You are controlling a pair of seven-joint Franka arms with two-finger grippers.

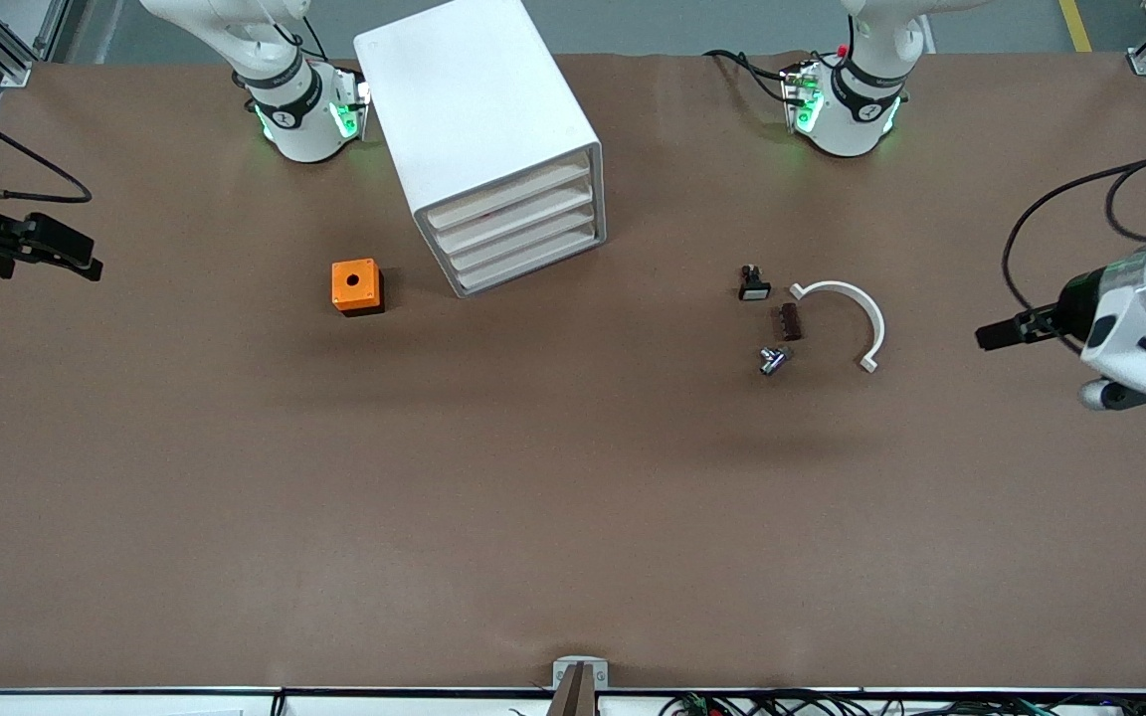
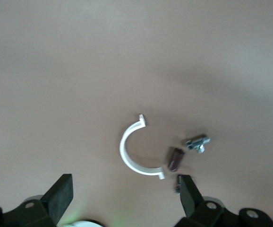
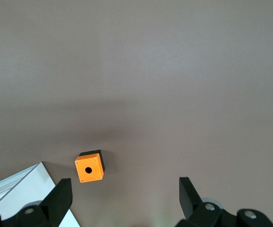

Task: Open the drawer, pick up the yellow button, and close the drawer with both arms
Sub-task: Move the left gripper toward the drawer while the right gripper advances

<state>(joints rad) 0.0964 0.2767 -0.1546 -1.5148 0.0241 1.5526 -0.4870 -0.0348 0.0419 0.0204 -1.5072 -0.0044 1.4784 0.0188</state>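
Four shut drawers [image 1: 518, 234], no button in sight.
Two grippers are at the frame's side edges, left gripper [image 2: 124, 198] and right gripper [image 3: 124, 196] both with fingers apart. One cabinet [image 1: 478, 109], upper middle, probably hides the button: light, stiff, tiny, best pinched across its body. One orange box [image 1: 355, 285], one white half-ring [image 1: 866, 308], three small parts [image 1: 784, 321].

front view: high, facing the bases, whole table [image 1: 573, 517]
left wrist view: looks down on white half-ring [image 2: 135, 152], shared with front [image 1: 857, 318]
right wrist view: looks down on orange cube [image 3: 89, 168], shared with front [image 1: 356, 286]
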